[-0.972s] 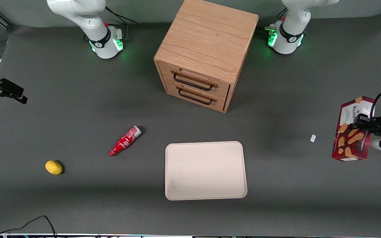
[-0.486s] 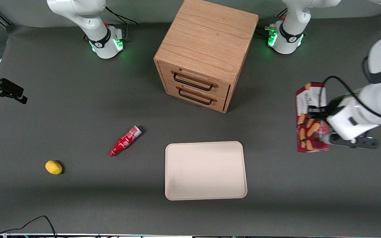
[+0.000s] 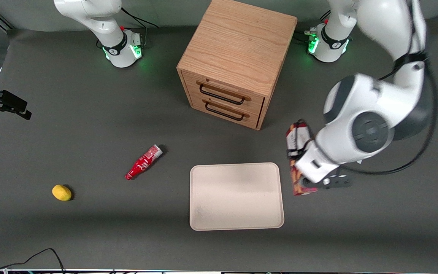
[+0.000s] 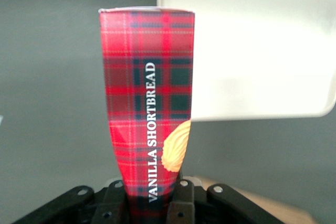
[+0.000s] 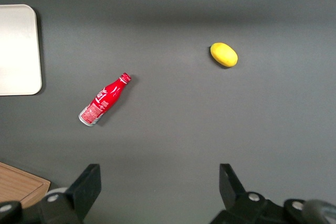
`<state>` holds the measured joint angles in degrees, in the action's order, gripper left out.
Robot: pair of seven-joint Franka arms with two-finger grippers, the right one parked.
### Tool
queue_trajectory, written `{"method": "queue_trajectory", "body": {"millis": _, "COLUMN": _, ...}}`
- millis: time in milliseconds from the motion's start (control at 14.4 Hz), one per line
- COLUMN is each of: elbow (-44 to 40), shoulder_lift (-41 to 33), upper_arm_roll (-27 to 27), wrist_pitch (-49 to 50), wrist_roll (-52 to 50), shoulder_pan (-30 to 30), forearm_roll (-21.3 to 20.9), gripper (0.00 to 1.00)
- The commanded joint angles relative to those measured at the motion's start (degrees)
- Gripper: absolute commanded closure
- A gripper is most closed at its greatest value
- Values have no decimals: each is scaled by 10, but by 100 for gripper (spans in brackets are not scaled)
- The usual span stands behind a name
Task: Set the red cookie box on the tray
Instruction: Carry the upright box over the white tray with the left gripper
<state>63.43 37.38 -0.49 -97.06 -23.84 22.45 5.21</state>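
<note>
Red cookie box (image 4: 148, 114) — gripper (image 4: 149, 203) clamped, fingertips apparently hidden.

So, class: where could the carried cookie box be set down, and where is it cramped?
The gripper holds the red cookie box beside the tray, whose whole surface is bare. Grey table between tray and red bottle is open. The strip between the tray and the wooden drawer cabinet is narrower.

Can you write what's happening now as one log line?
gripper: shut on red cookie box | box: airborne beside tray | not placed yet
</note>
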Motion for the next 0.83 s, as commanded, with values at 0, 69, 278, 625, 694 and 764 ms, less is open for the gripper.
{"method": "queue_trajectory", "body": {"millis": 0, "elbow": -5, "shoulder_lift": 50, "upper_arm_roll": 7, "wrist_pitch": -84, "wrist_roll": -19, "shoulder_pan": 14, "forearm_roll": -8, "gripper": 100}}
{"method": "queue_trajectory", "body": {"millis": 69, "elbow": 5, "shoulder_lift": 64, "upper_arm_roll": 7, "wrist_pitch": -119, "wrist_roll": -15, "shoulder_pan": 14, "forearm_roll": -8, "gripper": 100}}
{"method": "queue_trajectory", "body": {"millis": 278, "elbow": 31, "shoulder_lift": 98, "upper_arm_roll": 7, "wrist_pitch": -213, "wrist_roll": -12, "shoulder_pan": 15, "forearm_roll": -37, "gripper": 100}}
{"method": "queue_trajectory", "body": {"millis": 625, "elbow": 31, "shoulder_lift": 136, "upper_arm_roll": 7, "wrist_pitch": -264, "wrist_roll": -9, "shoulder_pan": 20, "forearm_roll": -49, "gripper": 100}}
{"method": "queue_trajectory", "body": {"millis": 694, "elbow": 31, "shoulder_lift": 136, "upper_arm_roll": 6, "wrist_pitch": -264, "wrist_roll": -10, "shoulder_pan": 21, "forearm_roll": -49, "gripper": 100}}
{"method": "queue_trajectory", "body": {"millis": 764, "elbow": 32, "shoulder_lift": 136, "upper_arm_roll": 7, "wrist_pitch": -264, "wrist_roll": -11, "shoulder_pan": 24, "forearm_roll": -49, "gripper": 100}}
